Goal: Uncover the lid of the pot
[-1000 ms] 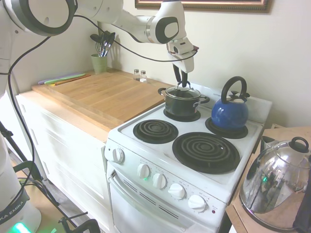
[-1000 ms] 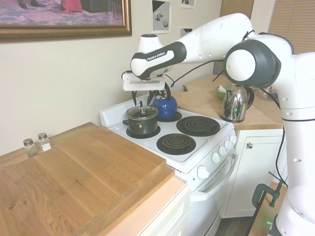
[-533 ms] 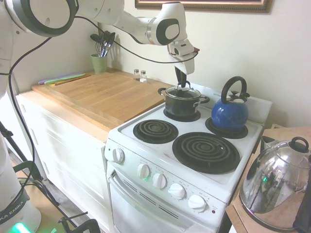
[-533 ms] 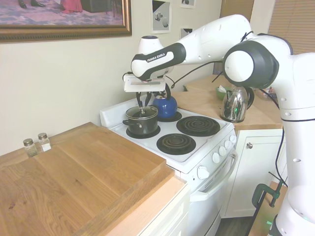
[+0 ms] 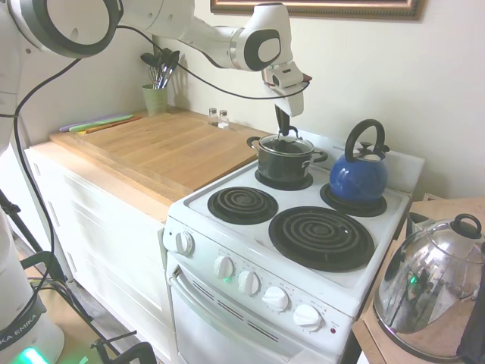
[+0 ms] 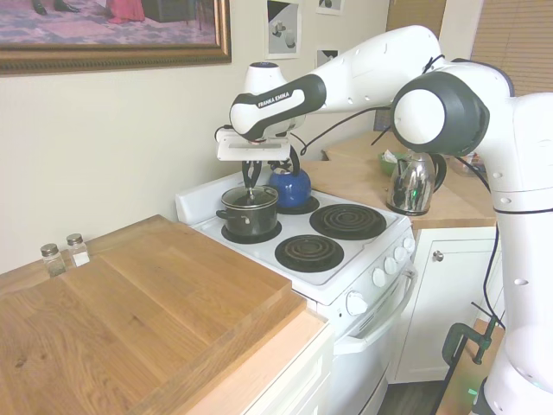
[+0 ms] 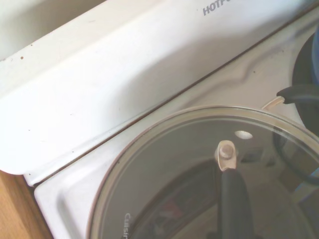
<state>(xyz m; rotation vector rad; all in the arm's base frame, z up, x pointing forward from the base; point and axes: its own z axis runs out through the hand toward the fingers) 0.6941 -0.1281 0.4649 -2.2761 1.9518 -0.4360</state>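
Note:
The small black pot (image 5: 282, 163) (image 6: 249, 216) stands on the stove's back left burner with its glass lid (image 5: 286, 143) (image 6: 248, 198) resting on it. My gripper (image 5: 283, 129) (image 6: 251, 180) hangs straight down over the lid, its fingers drawn together on the lid's black loop handle. In the wrist view the lid (image 7: 189, 169) fills the lower part of the picture and its black handle (image 7: 234, 199) runs off the bottom edge.
A blue kettle (image 5: 358, 178) (image 6: 288, 184) sits on the burner beside the pot. A chrome kettle (image 5: 432, 292) (image 6: 412, 181) stands on the counter past the stove (image 5: 201, 199). On the wooden counter (image 5: 159, 144) are two shakers (image 5: 218, 117) and a utensil cup (image 5: 155, 97).
My fingers stood open around the lid's handle a second ago and have since come together on it. The lid and pot have not moved.

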